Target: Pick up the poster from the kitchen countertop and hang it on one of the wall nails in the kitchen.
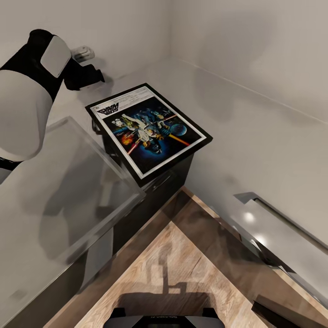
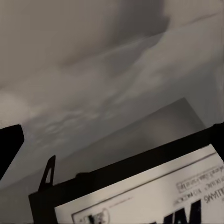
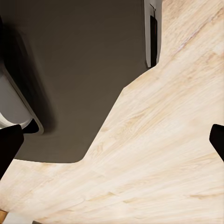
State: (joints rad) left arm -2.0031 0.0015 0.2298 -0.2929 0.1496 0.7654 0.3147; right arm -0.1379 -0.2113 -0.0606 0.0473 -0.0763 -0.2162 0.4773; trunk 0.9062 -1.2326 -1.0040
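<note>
poster (image 1: pixel 148 130) lying flat on kitchen countertop (image 1: pixel 255 132), right at the inner corner of the L, one corner overhanging the edge above the dark cabinet front (image 1: pixel 159 191); title strip end pointing toward the back wall

looks like a stiff, thin framed panel: probably light, no flex, smooth frame so likely slippery in a pinch; possibly a glazed face, so worth not knocking. Flat on the worktop leaves no way under most of the rim; overhanging corner and the edge next to it look like the best place to pinch, across the frame thickness, not on the artwork

left gripper (image 1: pixel 93 73) beyond the title end, near the back wall; in the left wrist view poster's black frame edge (image 2: pixel 130 161) just ahead, dark fingertips (image 2: pixel 9 144) at the two sides of the picture, so jaws spread, nothing between them

right gripper (image 3: pixel 112 140) over wood floor (image 3: pixel 158 154) beside the robot's own dark base, fingertips wide apart, holding nothing

room: walls close on two sides of the corner, countertop bare around poster, open floor toward the robot; steel hob edge (image 1: pixel 273 223) off to the right. No nail in sight
</note>
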